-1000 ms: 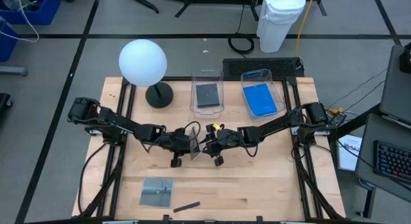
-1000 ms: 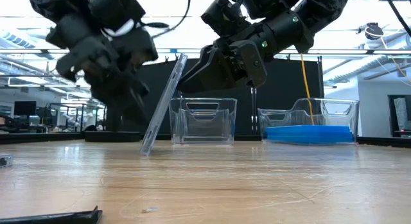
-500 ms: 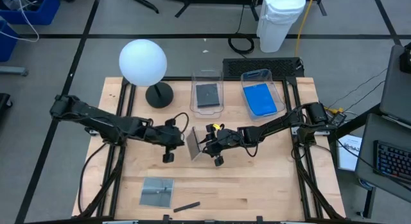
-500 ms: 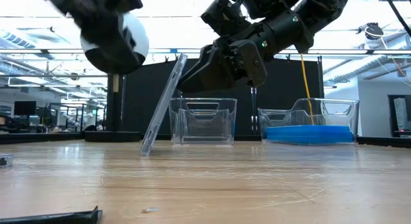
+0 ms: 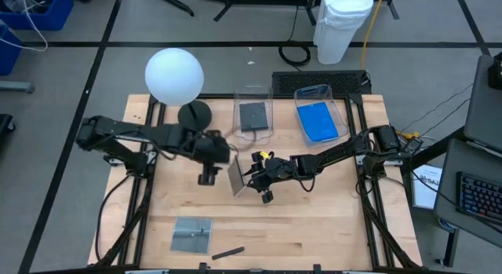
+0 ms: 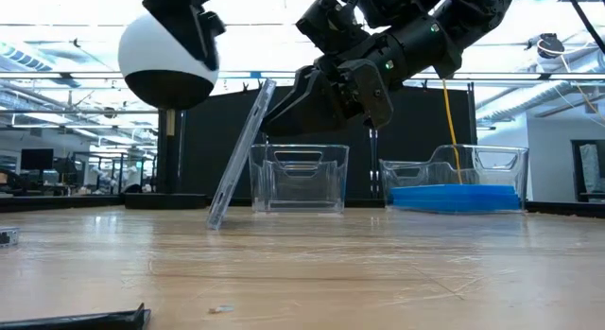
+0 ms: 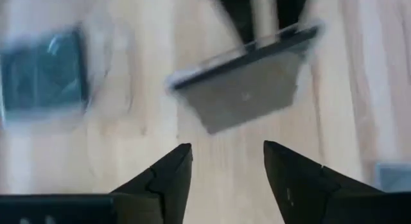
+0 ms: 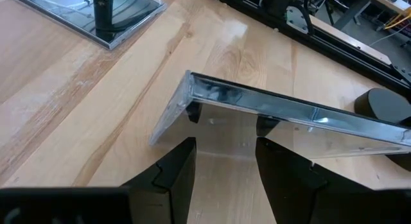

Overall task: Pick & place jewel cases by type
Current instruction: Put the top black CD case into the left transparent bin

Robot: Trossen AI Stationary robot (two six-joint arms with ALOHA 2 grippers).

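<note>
Two jewel cases sit out on the bare table (image 5: 329, 227), and the nearer one, a grey case (image 5: 192, 233) lying flat close to the front edge, shows a reflection on its lid that hides what is under it. Just beside it lies a small dark stick (image 5: 227, 252), cut off at the picture's edge in the low view.

Farther in, at mid-table, a clear-looking case (image 5: 236, 176) stands tilted on one edge, its lower edge on the wood. The right claw (image 5: 252, 180) is at its upper part with its part-open fingertips against one broad face, propping the case as far as I can see; the contact itself is partly hidden behind the rim in the right wrist view. The left claw (image 5: 208, 177) hovers just beside the case, apart from it, fingers spread with nothing between them. Its own wrist view is blurred, so the case there is only a smeared slab.

At the far side stand two clear tubs. The left tub (image 5: 252, 115) holds a dark case (image 5: 252, 115). The right tub (image 5: 319, 117) holds blue cases (image 5: 318, 122); how many are stacked there I cannot tell. A white globe lamp (image 5: 174, 75) stands at the far left.
</note>
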